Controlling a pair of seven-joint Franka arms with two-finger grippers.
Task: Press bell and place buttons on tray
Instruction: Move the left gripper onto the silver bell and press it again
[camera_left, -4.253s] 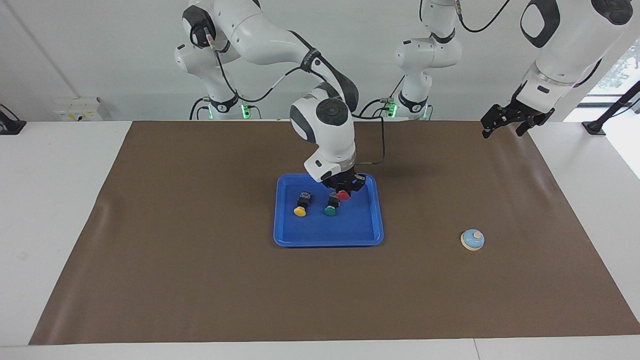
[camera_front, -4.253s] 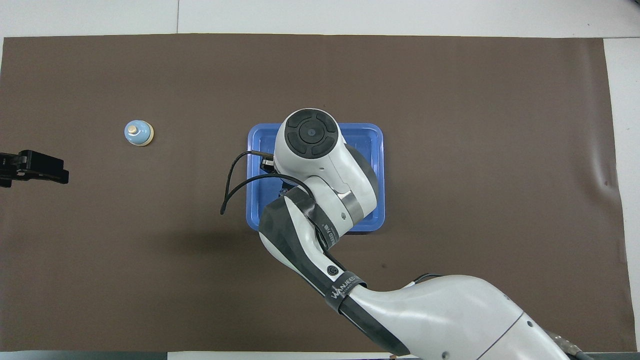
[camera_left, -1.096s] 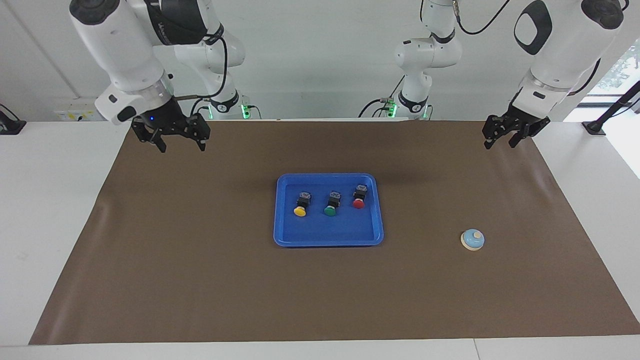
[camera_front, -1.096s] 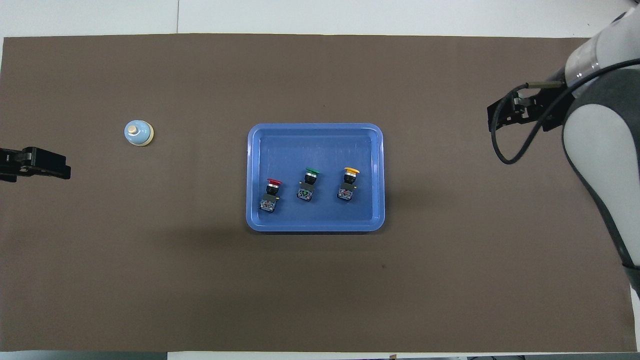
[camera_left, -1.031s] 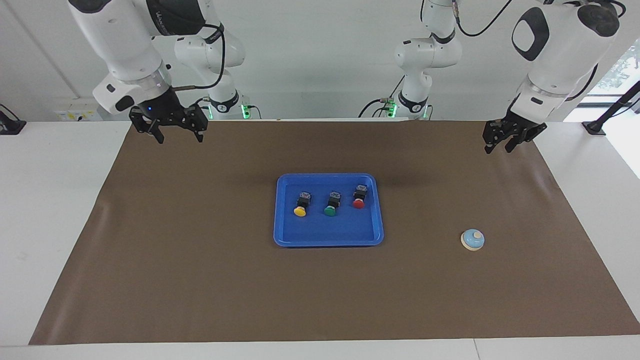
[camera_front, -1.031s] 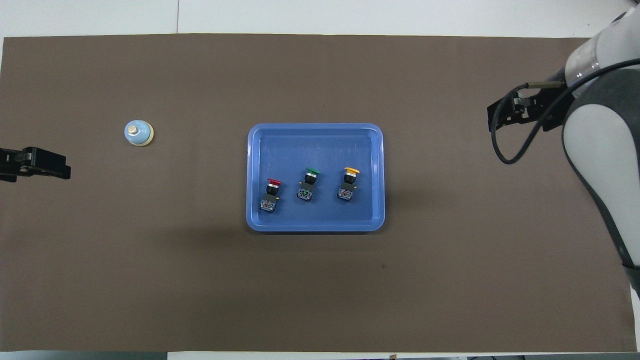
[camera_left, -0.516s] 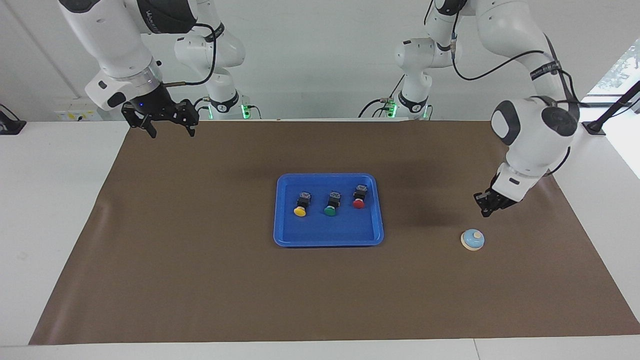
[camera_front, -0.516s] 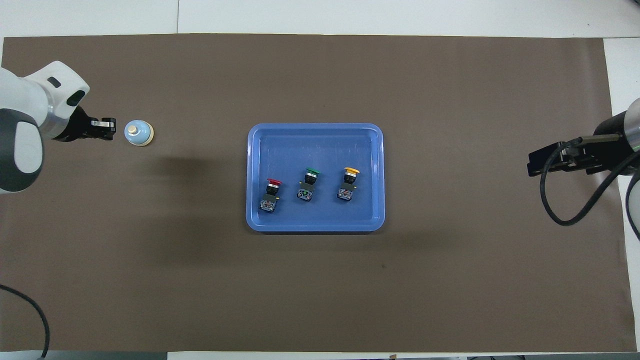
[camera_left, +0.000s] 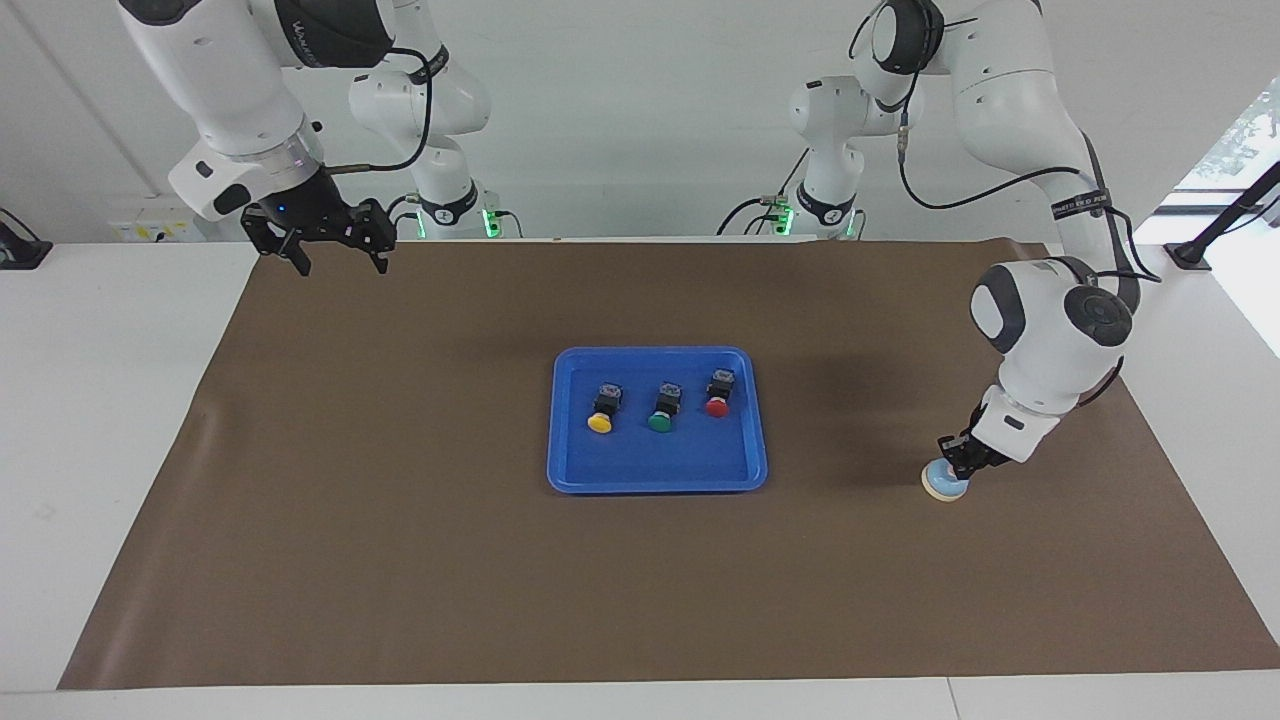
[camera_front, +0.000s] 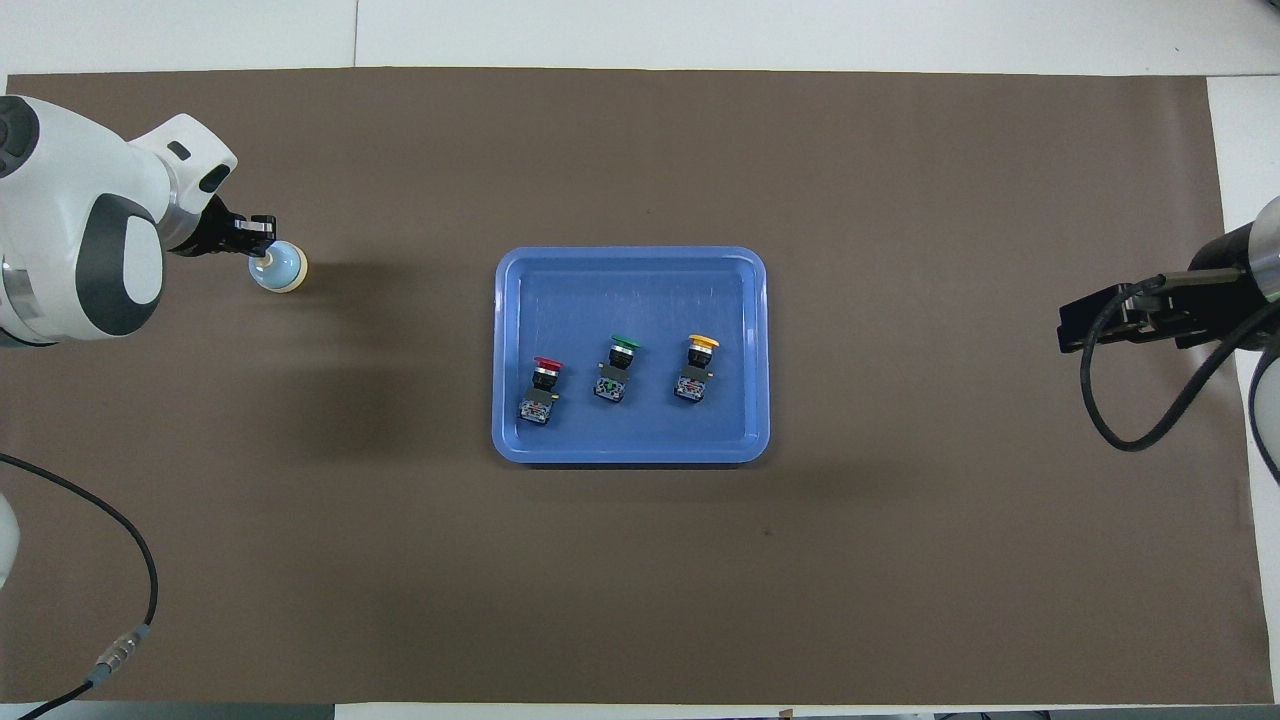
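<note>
The light-blue bell (camera_left: 941, 486) stands on the brown mat toward the left arm's end; it also shows in the overhead view (camera_front: 284, 270). My left gripper (camera_left: 958, 467) is shut and its tips rest on the bell's top, hiding the knob. The blue tray (camera_left: 655, 478) lies mid-table and holds the yellow button (camera_left: 600, 418), the green button (camera_left: 660, 417) and the red button (camera_left: 716, 403) in a row. My right gripper (camera_left: 342, 262) is open and empty, raised over the mat's edge at the right arm's end.
The brown mat (camera_left: 400, 520) covers most of the white table. A black cable (camera_front: 1110, 420) loops from the right arm's wrist. Another cable (camera_front: 120, 540) hangs by the left arm.
The right gripper let go of the red button in the tray and drew back to its end. The left gripper swung out and came down onto the bell.
</note>
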